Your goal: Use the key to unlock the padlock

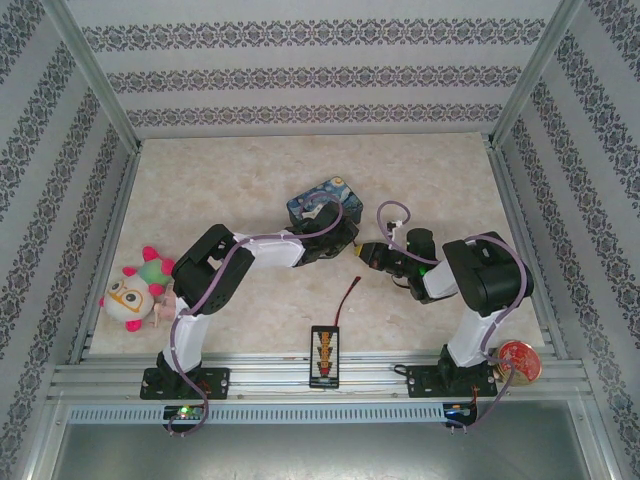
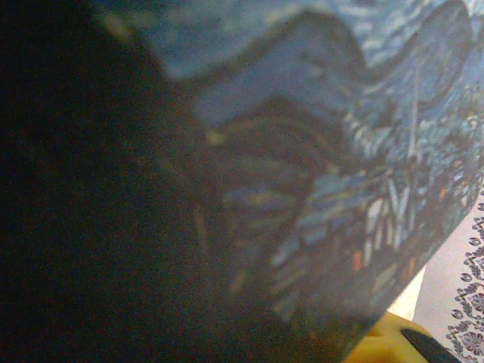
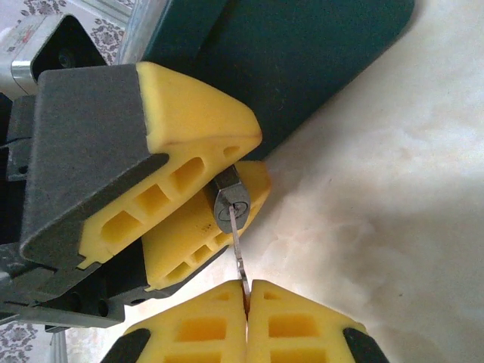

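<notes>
The left fingers (image 3: 242, 144) clench the padlock (image 3: 231, 200); the right fingers (image 3: 261, 299), at its right, pinch the key (image 3: 239, 257), tip at the keyhole; the blue tin (image 3: 302, 60) lies at 12 o'clock on the counter (image 3: 393, 227).

The padlock (image 3: 229, 204) is dull grey with a silvery keyhole face, and the key (image 3: 239, 257) is thin pale grey. The left gripper (image 3: 253, 160) and right gripper (image 3: 246, 295) have bright yellow pads on charcoal bodies. The tin (image 1: 318, 197) carries swirling blue and yellow paintwork. The table (image 1: 220, 190) is cream marble. The walls (image 1: 300, 75) are white with dark floral bands. At nine o'clock, the plush toy (image 1: 135, 288) is pink, green and white.
</notes>
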